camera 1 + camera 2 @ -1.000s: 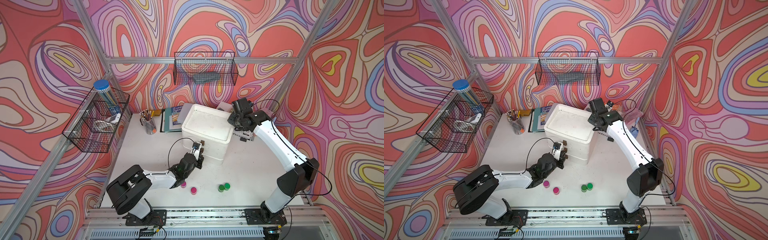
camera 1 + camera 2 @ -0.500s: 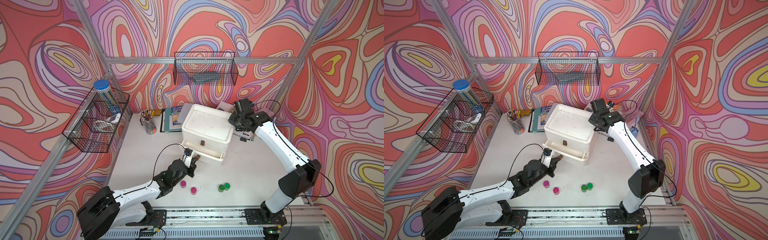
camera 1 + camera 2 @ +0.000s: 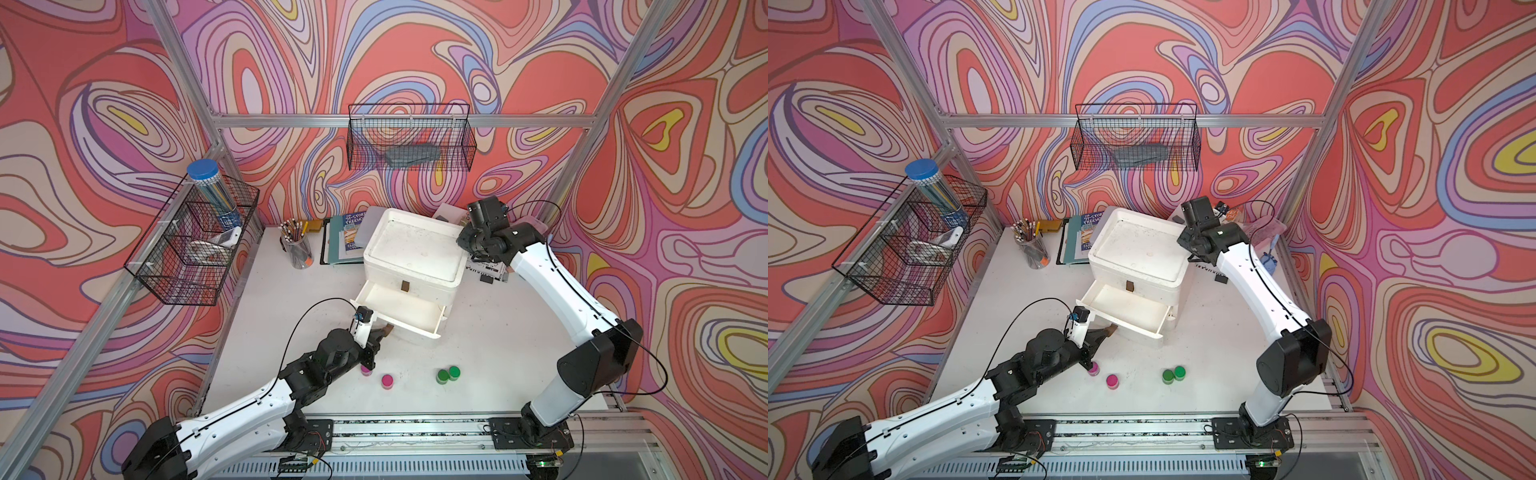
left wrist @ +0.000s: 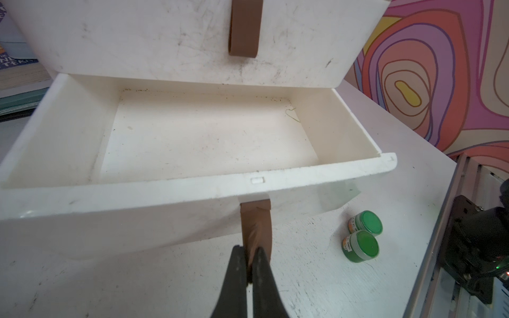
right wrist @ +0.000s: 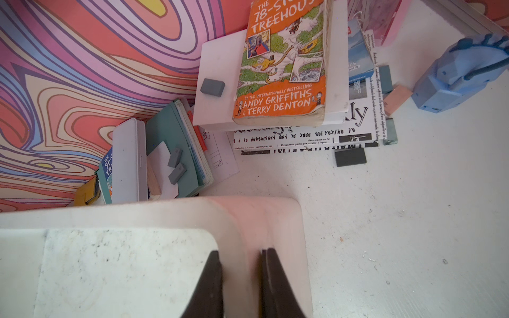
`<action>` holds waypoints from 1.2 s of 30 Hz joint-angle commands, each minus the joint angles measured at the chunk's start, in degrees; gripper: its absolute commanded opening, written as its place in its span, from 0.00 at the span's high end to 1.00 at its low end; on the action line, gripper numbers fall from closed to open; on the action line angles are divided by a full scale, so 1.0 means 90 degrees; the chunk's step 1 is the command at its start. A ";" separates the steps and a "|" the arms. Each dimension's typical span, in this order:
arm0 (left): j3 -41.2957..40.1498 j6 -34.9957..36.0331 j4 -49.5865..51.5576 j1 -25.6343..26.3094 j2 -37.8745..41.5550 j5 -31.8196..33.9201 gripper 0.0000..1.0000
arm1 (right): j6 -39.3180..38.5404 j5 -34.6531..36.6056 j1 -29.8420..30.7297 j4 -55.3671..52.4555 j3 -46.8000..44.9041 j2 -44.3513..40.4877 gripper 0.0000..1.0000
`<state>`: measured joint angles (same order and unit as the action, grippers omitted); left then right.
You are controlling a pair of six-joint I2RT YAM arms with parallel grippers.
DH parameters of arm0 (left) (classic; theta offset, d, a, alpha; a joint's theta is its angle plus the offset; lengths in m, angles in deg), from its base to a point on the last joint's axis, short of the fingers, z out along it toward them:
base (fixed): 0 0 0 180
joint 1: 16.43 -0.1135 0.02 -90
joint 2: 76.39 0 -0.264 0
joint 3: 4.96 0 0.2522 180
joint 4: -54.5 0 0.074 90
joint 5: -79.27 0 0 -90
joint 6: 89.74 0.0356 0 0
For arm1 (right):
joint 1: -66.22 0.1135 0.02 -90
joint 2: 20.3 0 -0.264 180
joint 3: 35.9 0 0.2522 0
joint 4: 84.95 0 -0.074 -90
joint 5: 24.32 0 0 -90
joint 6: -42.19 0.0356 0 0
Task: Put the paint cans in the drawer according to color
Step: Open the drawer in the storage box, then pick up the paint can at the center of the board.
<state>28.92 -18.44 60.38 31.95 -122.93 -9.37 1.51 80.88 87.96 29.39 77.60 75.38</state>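
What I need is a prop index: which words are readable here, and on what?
"THE 78-STO… TREEHOUS…", cut off: orange book.
"BY THE INTERNATIONALLY BESTSELLING ANDY GRIFFITHS & TERRY DENTON": same book.
"THE 91-… TRE…", partly hidden: blue book.
"…kly": newsprint cover; its small print is blurred.
Labels on the green cans: too small to read.

Robotics laboratory test cell, dressed as a study corner. An aluminium frame carries printed swirl-patterned wall panels. Two white-and-black robot arms, the left arm and the right arm, stand on a base rail at the edge of a white worktop. The props are desk goods: a pencil cup, stacked books, a white drawer unit and wire baskets hung on the frame.
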 commanded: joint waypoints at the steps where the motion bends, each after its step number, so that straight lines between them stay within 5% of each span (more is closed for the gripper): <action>1: -0.0048 -0.0096 0.0503 -0.0014 0.0122 -0.0161 1.00 | 0.0565 -0.0089 -0.0203 0.0483 -0.0162 0.0197 1.00; 13: -0.0038 -0.0253 0.0837 -0.0010 0.0389 -0.0149 0.97 | 0.0483 -0.0124 -0.0203 0.0599 -0.0174 0.0200 1.00; 14: -0.0014 -0.0275 0.0855 -0.0008 0.0378 -0.0109 0.86 | 0.0444 -0.0131 -0.0206 0.0620 -0.0175 0.0199 0.99; 18: 0.0103 -0.0271 0.0952 -0.0005 0.0403 -0.0032 0.57 | 0.0101 -0.0050 -0.0200 0.0590 -0.0043 0.0144 0.63; 24: 0.0428 -0.0416 0.1594 -0.0005 0.0969 0.1181 0.21 | -0.1187 0.0239 -0.0201 0.0300 0.0272 -0.0258 0.41; 27: 0.0601 -0.0558 0.1875 -0.0007 0.1327 0.1971 0.02 | -0.1921 0.0012 -0.0121 0.0225 0.0535 -0.0449 0.38; 31: 0.0865 -0.0840 0.2267 -0.0025 0.1517 0.2889 0.01 | -0.3258 -0.0394 0.0765 0.0219 0.1004 -0.0501 0.37; 36: 0.1273 -0.1774 0.3008 -0.0231 0.1423 0.3659 0.01 | -0.4899 -0.1099 0.2788 -0.0014 0.0948 -0.0402 0.38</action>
<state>37.79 -28.41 80.99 31.01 -109.73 16.18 -30.05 76.73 105.38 31.99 87.02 71.53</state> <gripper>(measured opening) 0.985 0.624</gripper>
